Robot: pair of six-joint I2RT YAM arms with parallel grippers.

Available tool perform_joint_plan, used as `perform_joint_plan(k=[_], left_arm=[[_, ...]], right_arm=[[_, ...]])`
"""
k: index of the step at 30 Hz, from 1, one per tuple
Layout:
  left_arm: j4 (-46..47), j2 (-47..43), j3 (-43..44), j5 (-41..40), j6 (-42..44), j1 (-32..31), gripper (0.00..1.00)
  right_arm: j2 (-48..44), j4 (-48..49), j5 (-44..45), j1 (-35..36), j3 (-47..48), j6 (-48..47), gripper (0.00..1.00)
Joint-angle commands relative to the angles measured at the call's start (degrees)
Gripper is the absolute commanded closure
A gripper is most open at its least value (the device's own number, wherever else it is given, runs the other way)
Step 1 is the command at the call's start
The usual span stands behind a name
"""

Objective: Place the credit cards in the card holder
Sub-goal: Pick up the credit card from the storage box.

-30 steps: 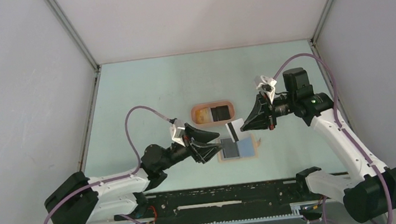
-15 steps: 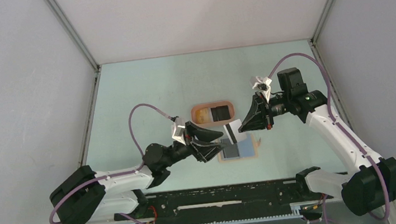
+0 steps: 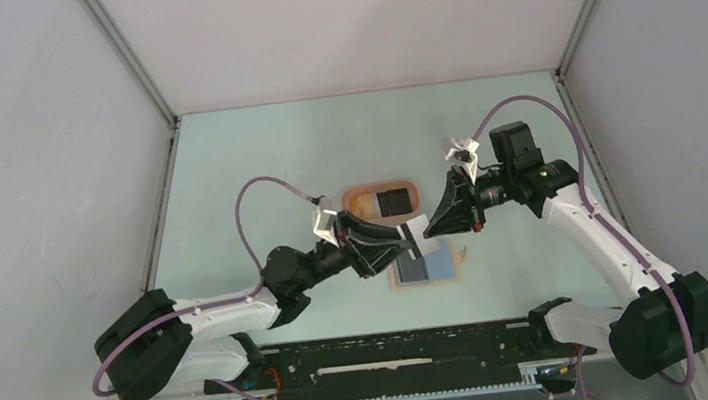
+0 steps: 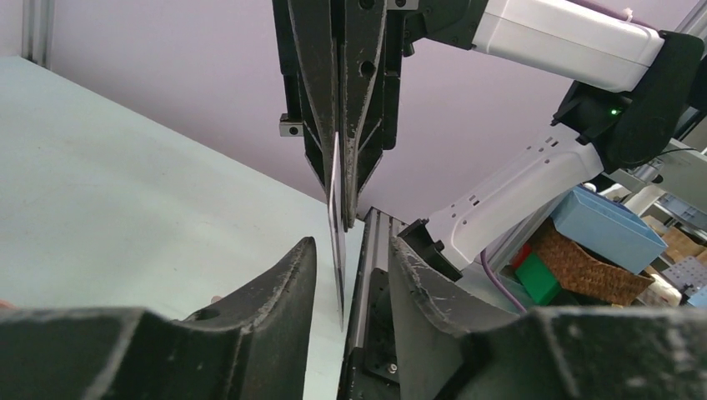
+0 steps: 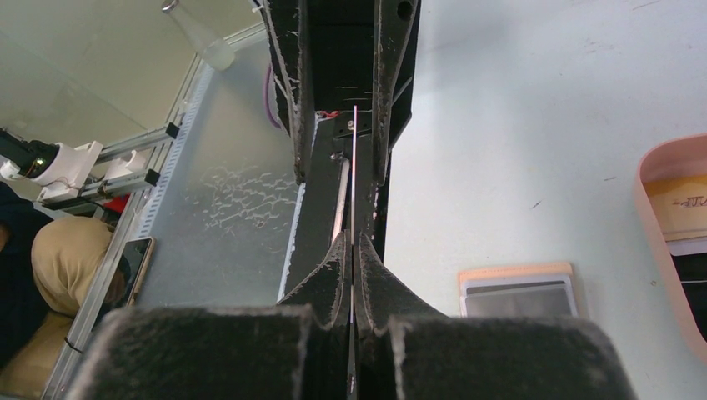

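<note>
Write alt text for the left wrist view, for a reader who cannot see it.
The right claw reaches down from above, shut on a thin credit card seen edge-on; its lower end hangs between the two dark fingers of the open left claw, touching neither. Behind lie the pale green table and a violet-grey wall.

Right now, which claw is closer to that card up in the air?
Right. The right claw pinches the card by one edge; the left claw straddles its other end, a gap showing on each side.
</note>
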Motion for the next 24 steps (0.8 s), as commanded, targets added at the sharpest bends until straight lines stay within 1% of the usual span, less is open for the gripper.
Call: perform_joint_plan(k=[1,4,8,12,14,15,16,18,19,20,22,23,24], left_arm=[[0.17,1.44,3.41,0.34,-1.23,-0.15,0.60],[-0.71,2.10,3.90,0.12,-0.80,-0.15,0.64],[-0.97,2.91,4.95,1.38,-0.93,-0.15,0.79],[-0.93,3.49,5.56,2.62,-1.13,-0.15,0.83],[-0.96,3.69,5.73,3.62,-0.80,-0.15,0.90],[-0.91,3.76,5.89,4.25,-0.42,-0.15,0.98],[-0.97,3.73,5.92,4.76,-0.03,-0.15,1.00],[-1.09,3.32,5.49,5.43,1.77,-0.16,1.00],[-1.30,2.91,4.99,5.42,3.29,-0.15,1.00],[-1.84,2.23,4.43,5.14,4.96,-0.15,1.00],[-4.85,0.26,3.56,3.97,9.37,-0.10,1.00],[-7.80,-1.15,3.34,3.17,11.88,-0.07,1.00],[-11.21,-2.97,3.40,1.85,14.98,-0.06,1.00]], right_arm=[[-0.07,0.93,-0.52,0.50,0.10,-0.94,1.00],[-0.10,0.90,-0.49,0.50,0.13,-0.97,1.00],[0.14,0.85,-0.47,0.50,0.12,-0.99,1.00],[0.27,0.73,-0.54,0.58,0.09,-1.06,1.00],[0.36,0.74,-0.45,0.63,0.09,-1.14,1.00],[0.44,0.73,-0.49,0.82,0.13,-1.13,1.00],[0.53,0.78,-0.43,0.84,0.11,-1.11,1.00],[0.56,0.72,-0.15,0.93,0.14,-1.11,1.00],[0.48,0.66,-0.01,0.93,0.14,-1.09,0.98],[0.39,0.61,0.12,0.93,0.14,-1.08,0.89],[-0.12,-0.51,0.83,0.93,0.45,-1.81,0.62],[-0.34,-2.63,1.48,0.87,1.26,-3.63,0.49],[-0.54,-4.76,1.98,0.74,2.04,-5.63,0.39]])
